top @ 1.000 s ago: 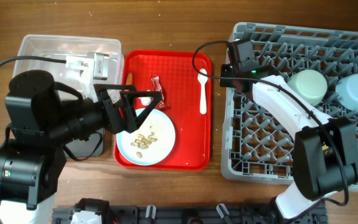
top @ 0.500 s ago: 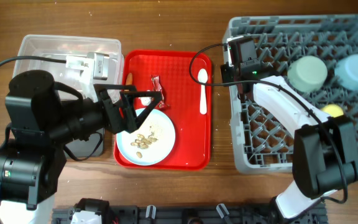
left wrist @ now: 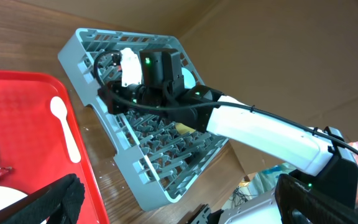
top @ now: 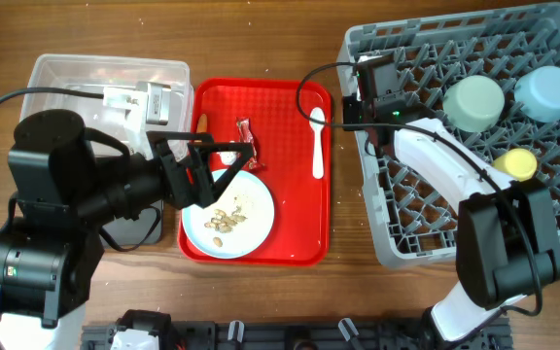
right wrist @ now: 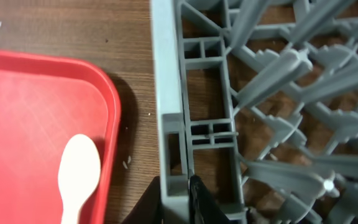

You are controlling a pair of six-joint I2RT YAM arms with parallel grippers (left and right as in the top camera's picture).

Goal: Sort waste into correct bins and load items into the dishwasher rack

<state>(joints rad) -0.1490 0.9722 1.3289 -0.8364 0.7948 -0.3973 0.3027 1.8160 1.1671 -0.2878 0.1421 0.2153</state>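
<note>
The grey dishwasher rack (top: pixel 426 209) sits skewed at the right, also in the left wrist view (left wrist: pixel 160 180). It holds a pale green bowl (top: pixel 474 102), a pale blue bowl (top: pixel 544 92) and a yellow cup (top: pixel 515 163). My right gripper (top: pixel 358 107) is shut on the rack's left rim (right wrist: pixel 166 74), one finger on each side of the wall (right wrist: pixel 179 193). My left gripper (top: pixel 231 170) is open and empty above the pale blue plate (top: pixel 256 199), which carries beige scraps (top: pixel 224 219). A red wrapper (top: pixel 246 136) and a white spoon (top: pixel 317 141) lie on the tray.
The red serving tray (top: pixel 280 97) lies in the middle. The clear tub (top: pixel 66 73) stands at the back left. The black tray (top: pixel 139 231) is mostly hidden under my left arm. No tissue shows.
The rack has swung and slid left and away with my right gripper on its rim. The bowls moved with it and the yellow cup came into view. The left arm has not moved.
</note>
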